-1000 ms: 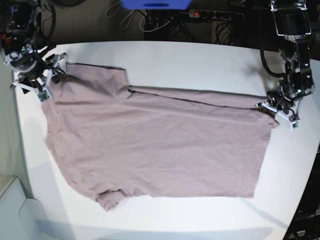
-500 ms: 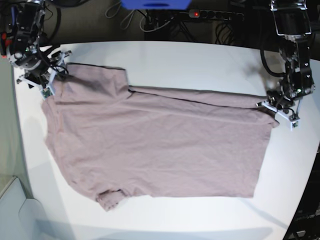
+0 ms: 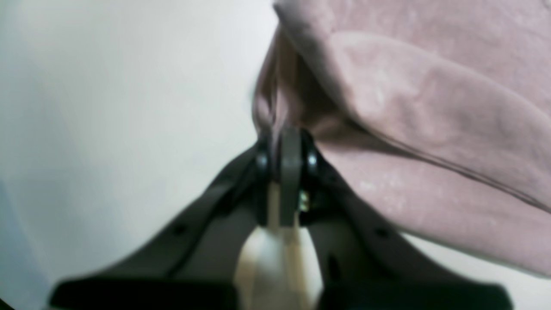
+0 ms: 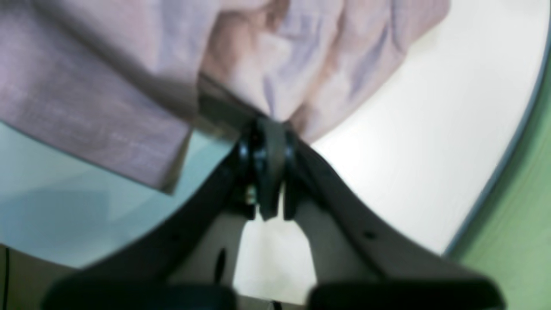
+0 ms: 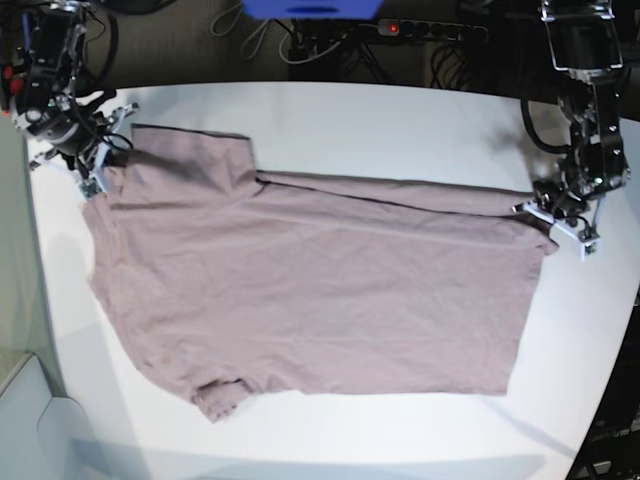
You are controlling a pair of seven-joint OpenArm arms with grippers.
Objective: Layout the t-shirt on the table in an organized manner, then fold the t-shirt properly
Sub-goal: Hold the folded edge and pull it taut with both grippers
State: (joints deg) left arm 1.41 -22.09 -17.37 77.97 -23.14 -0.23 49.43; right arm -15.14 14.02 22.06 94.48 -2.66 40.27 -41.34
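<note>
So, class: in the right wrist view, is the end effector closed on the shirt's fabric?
Yes: the right end effector is pinched shut on a bunched fold of the shirt.

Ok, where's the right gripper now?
In the base view the right gripper sits at far left, shut on the t-shirt corner near the table edge.

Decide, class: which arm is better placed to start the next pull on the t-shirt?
Neither alone. The left gripper and right gripper each pinch an opposite corner of the t-shirt, so probably both together.
</note>
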